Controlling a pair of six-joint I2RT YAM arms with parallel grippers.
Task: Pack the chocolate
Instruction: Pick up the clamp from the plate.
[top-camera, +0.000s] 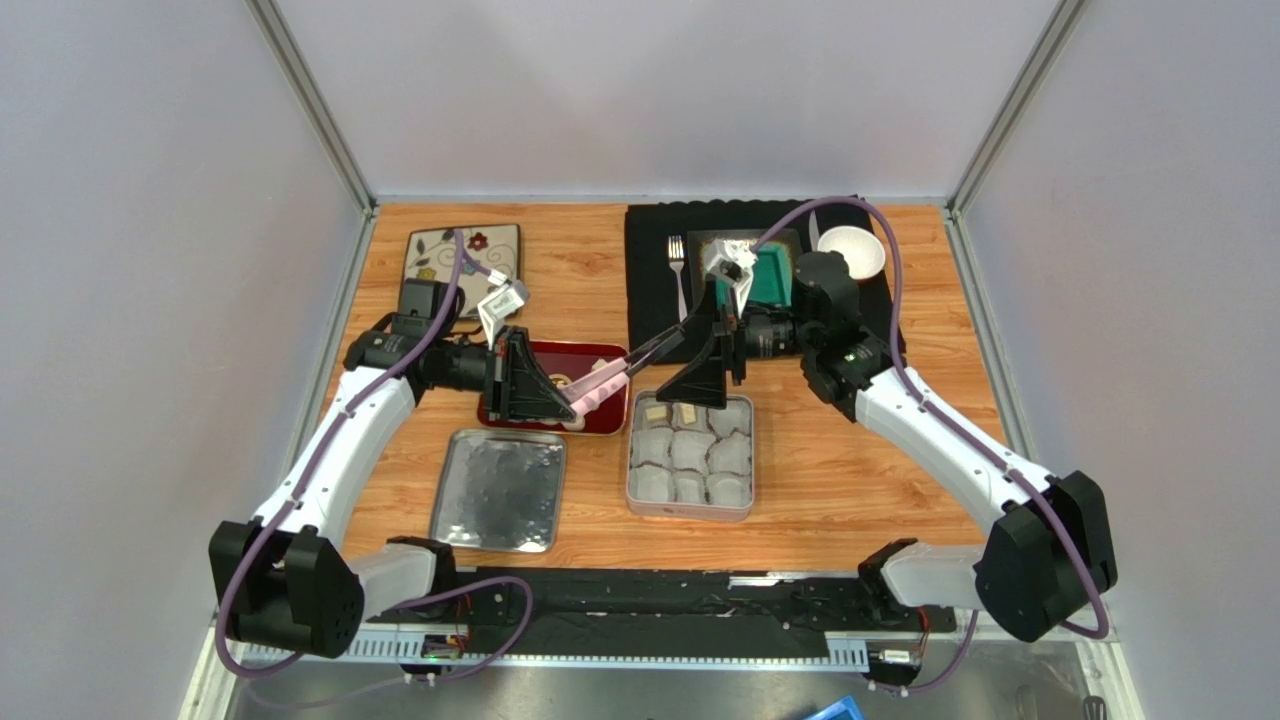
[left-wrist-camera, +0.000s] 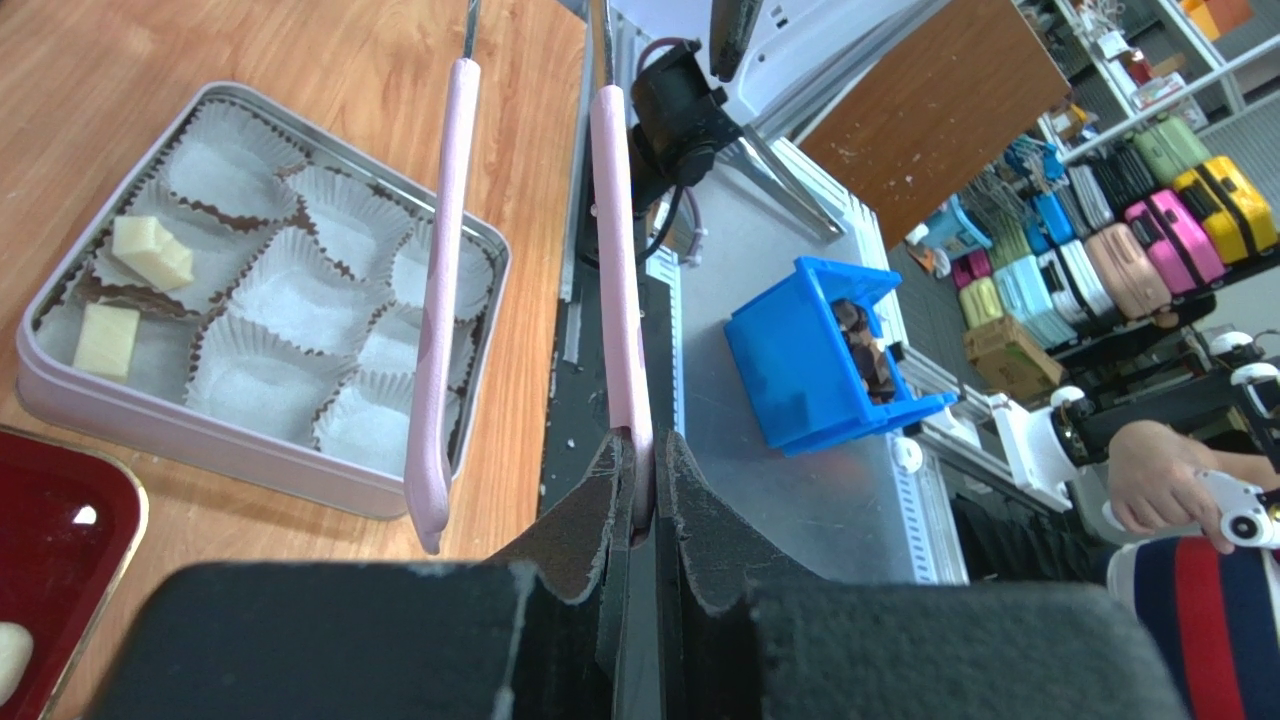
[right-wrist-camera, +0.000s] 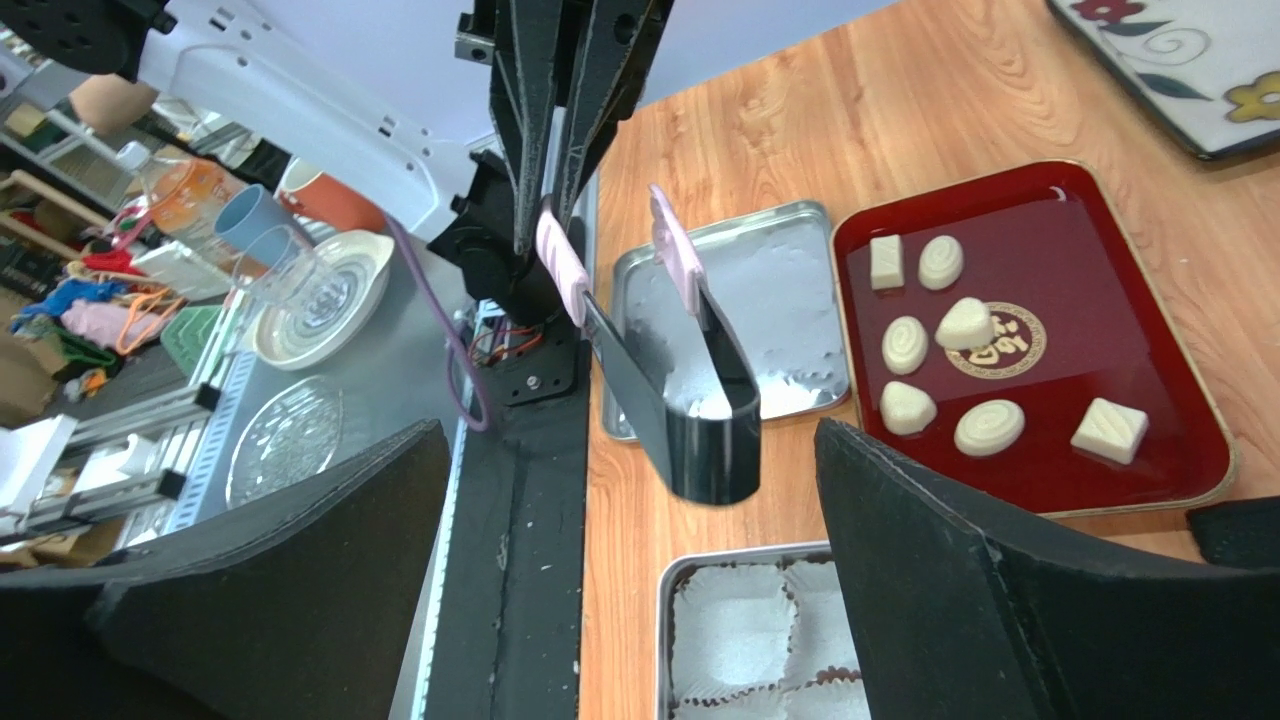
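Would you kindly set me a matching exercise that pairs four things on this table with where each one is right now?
Things:
1. pink tongs
2. fork
3. paper cups
4. silver lid

Places:
A. inside the tin
B. on the black mat
C. clamped in the left gripper
D. flat on the bare wood beside the red tray

Pairs: 1-C, 2-B, 3-A, 4-D.
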